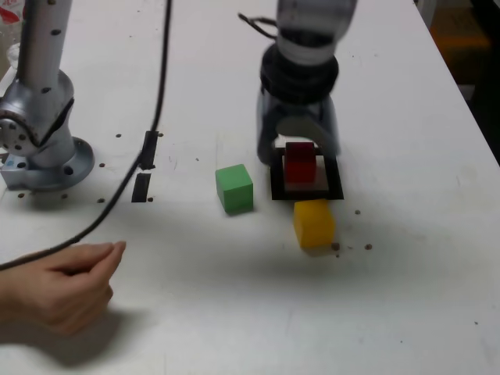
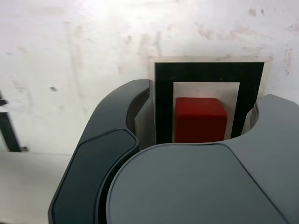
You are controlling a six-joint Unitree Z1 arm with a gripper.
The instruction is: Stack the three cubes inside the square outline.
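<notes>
The red cube (image 1: 299,162) (image 2: 200,119) rests on the white middle of the square outline (image 1: 306,192) (image 2: 205,72). My gripper (image 1: 300,151) (image 2: 198,112) hangs over it, open, with a jaw on each side of the cube and a visible gap between each jaw and the cube. The green cube (image 1: 234,187) lies on the table at the exterior view's left of the outline. Just in front of the outline's near edge lies the yellow cube (image 1: 314,224).
The arm's base (image 1: 39,148) stands at the exterior view's far left, and a black cable (image 1: 156,101) hangs across the view from the top edge to the left edge. Two short black tape strips (image 1: 148,150) lie near the green cube. A person's hand (image 1: 62,285) rests at the front left.
</notes>
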